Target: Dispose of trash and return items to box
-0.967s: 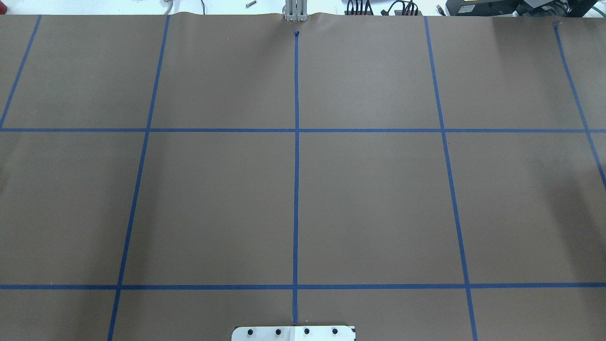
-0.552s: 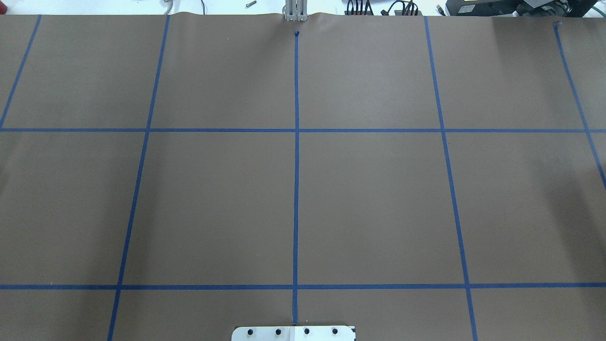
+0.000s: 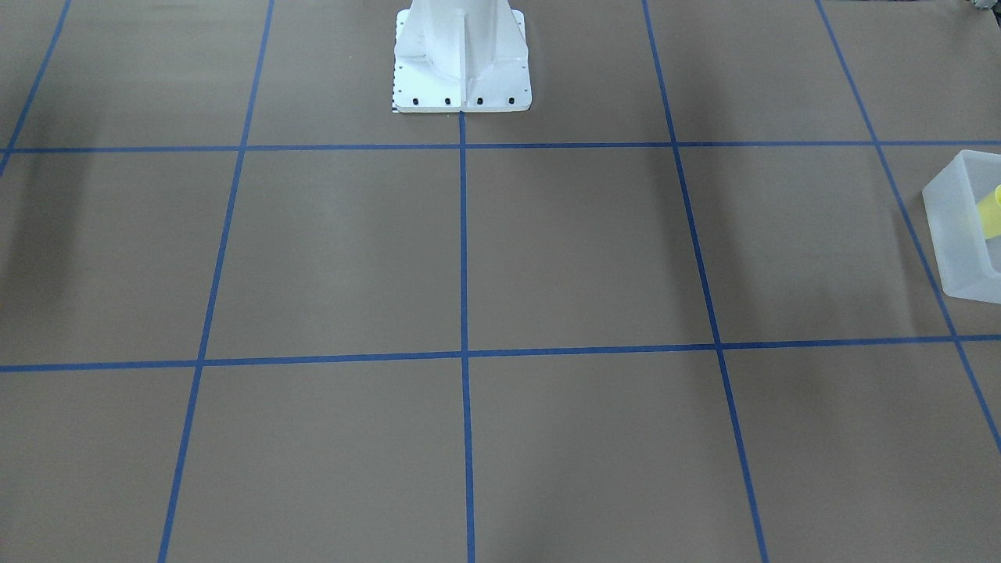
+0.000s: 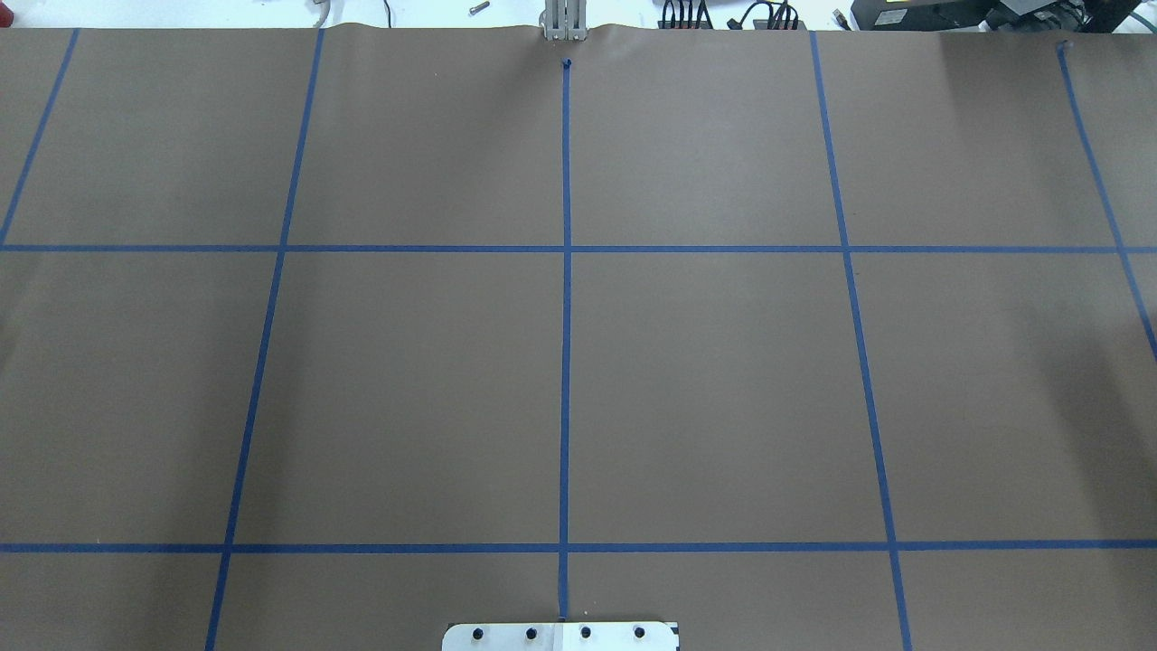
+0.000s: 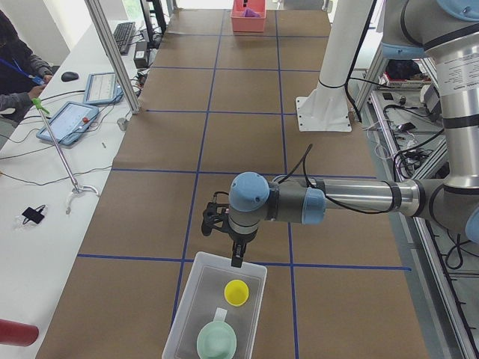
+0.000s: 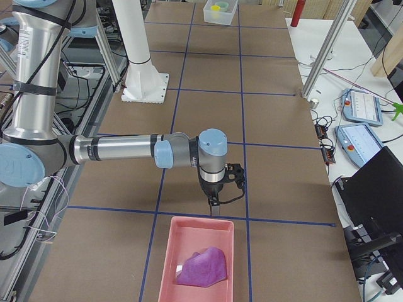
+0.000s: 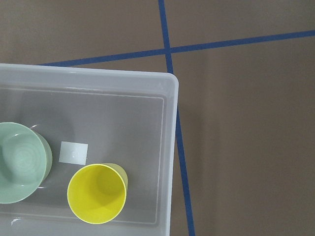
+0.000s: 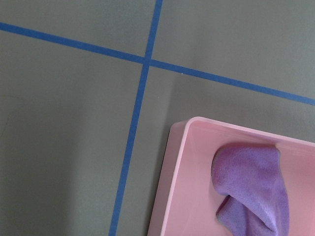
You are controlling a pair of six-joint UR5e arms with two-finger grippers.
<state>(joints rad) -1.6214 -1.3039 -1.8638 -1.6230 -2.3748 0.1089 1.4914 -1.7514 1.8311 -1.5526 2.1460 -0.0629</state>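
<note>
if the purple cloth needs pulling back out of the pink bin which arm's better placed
Right, probably. The right pincer hangs by the pink bin edge, with the cloth just beyond it. The left pincer hangs at the box, far off at the opposite end.

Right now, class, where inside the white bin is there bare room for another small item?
Free: the bin floor between the yellow cup and the opposite wall, toward the corner by the tape crossing. Crowded: along the wall beside cup and green bowl.
</note>
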